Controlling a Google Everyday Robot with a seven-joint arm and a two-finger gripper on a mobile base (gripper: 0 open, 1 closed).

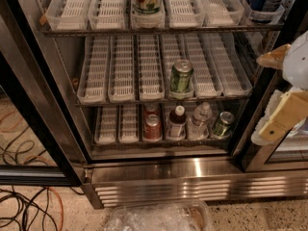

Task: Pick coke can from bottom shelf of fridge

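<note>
Claw [281,93] at right edge, outside fridge [192,170], well apart from coke can [152,127]; jaws open. We drop to bottom shelf [113,125] and enter straight, clearing dark bottle [176,122] just beside.

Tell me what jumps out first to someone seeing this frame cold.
The open fridge fills the view. On its bottom shelf a red coke can stands at the front, left of a dark bottle, a clear bottle and a green can. The pincer hangs at the right edge.
</note>
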